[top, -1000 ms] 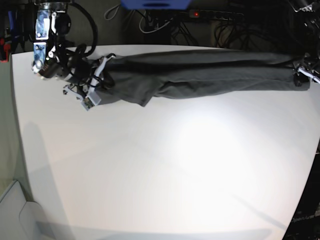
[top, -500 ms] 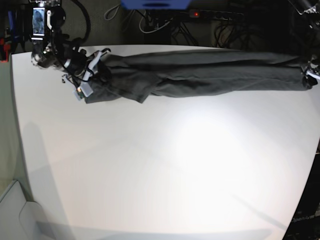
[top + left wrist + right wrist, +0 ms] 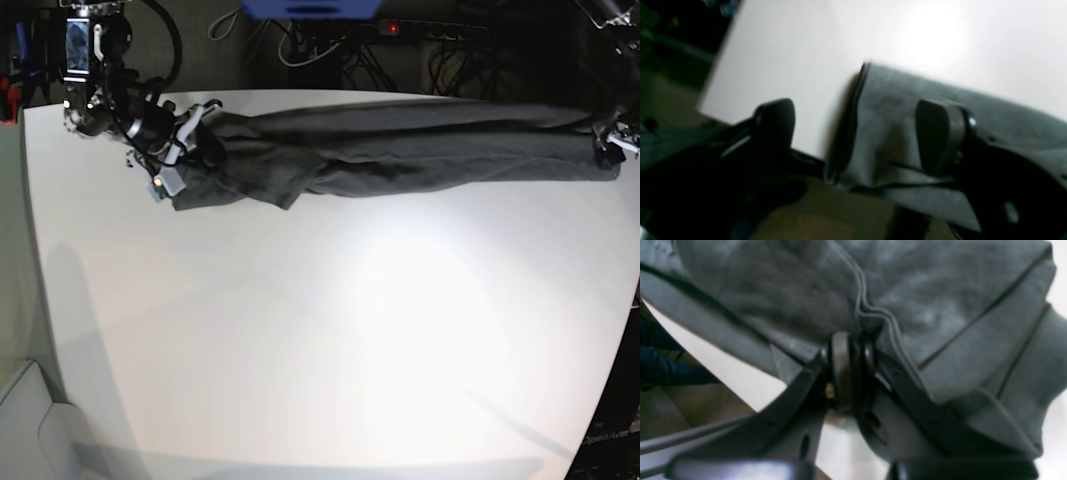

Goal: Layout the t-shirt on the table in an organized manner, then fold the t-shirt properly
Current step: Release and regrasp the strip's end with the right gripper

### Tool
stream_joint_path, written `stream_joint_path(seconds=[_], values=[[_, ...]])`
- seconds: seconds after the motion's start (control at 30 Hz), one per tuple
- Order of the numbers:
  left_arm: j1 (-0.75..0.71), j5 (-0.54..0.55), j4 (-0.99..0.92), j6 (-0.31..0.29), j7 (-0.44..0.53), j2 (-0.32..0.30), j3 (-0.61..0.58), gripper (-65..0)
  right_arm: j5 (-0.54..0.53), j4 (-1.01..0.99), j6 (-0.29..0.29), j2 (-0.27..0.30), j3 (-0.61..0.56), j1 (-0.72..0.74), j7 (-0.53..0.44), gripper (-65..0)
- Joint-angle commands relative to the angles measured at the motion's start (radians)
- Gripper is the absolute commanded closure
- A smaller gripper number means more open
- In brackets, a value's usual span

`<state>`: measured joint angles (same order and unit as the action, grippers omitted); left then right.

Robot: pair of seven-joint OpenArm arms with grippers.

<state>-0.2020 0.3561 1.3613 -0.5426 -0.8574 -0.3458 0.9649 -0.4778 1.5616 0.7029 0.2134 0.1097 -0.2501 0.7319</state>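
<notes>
Left wrist view: the left hand (image 3: 857,136) stood with its 2 fingers (image 3: 940,133) wide apart, gripping nothing; 1 finger lay over the end of the t-shirt (image 3: 893,110), the other over the bare white bench (image 3: 790,50); the cloth's end sat at the bench's edge, part of it drooping past it; the picture was blurred.

Right wrist view: the right hand (image 3: 850,373) was clamped tight on a bunched fold of the grey cloth beside a stitched seam (image 3: 873,313); folds fanned away from the pinch.

Base view: the t-shirt (image 3: 420,145) lay as a long, rope-like band along the far edge of the bench (image 3: 330,330), the right hand (image 3: 172,150) at one end, the left hand (image 3: 612,142) at the other; the near part of the bench was bare.

Judged from this, the layout step was not yet done — the garment was stretched but still bunched; to do it well, the free hand should retake a hem corner, not a thick fold, and both should draw the cloth toward the open middle, keeping it flat — away from the edge.

The bench looked smooth and glossy, with a bright glare patch; behind it were dark cables (image 3: 300,45) and a power strip (image 3: 430,28).
</notes>
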Motion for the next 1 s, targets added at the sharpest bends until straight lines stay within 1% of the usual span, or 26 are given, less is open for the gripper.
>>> stream_joint_path(seconds=[0.0,0.07,0.23,0.37,0.63,0.7,0.73,0.87,0.93,0.97], values=[[0.005,0.013,0.005,0.002,0.020,-0.023,0.006,-54.4,0.032,0.004,-0.005,0.007,-0.002,-0.002,0.033,-4.8],[0.005,0.013,-0.015,0.002,0.023,-0.022,0.004,-54.4,0.032,0.004,-0.005,0.007,-0.002,-0.002,0.035,-4.8],[0.006,0.013,-0.070,0.002,0.031,-0.025,-0.065,-54.4,0.032,0.004,-0.005,0.007,-0.002,-0.002,0.035,-4.8],[0.028,0.005,-0.078,0.002,0.031,-0.019,-0.091,-54.4,0.032,0.004,-0.005,0.007,-0.002,-0.002,0.035,-4.8],[0.039,0.004,-0.081,0.002,0.031,-0.019,-0.100,-53.7,0.032,0.004,-0.005,0.007,0.000,-0.002,0.035,-4.8],[0.039,0.004,-0.081,0.002,0.031,-0.019,-0.100,-48.6,0.032,0.006,-0.005,0.007,0.000,-0.002,0.036,-4.8],[0.039,0.004,-0.081,0.002,0.031,-0.019,-0.100,-43.9,0.032,0.006,-0.005,0.007,0.000,-0.002,0.036,-4.8],[0.040,0.004,-0.127,0.002,0.031,-0.025,-0.100,-19.4,0.032,0.006,-0.005,0.007,0.000,-0.002,0.036,-4.8],[0.051,0.004,-0.156,0.002,0.031,-0.026,-0.100,-8.6,0.032,0.006,-0.005,0.007,0.002,-0.002,0.036,-4.8],[0.063,0.004,-0.170,0.002,0.031,-0.028,-0.100,-4.4,0.032,0.004,-0.005,0.007,0.002,-0.002,0.036,-4.8]])
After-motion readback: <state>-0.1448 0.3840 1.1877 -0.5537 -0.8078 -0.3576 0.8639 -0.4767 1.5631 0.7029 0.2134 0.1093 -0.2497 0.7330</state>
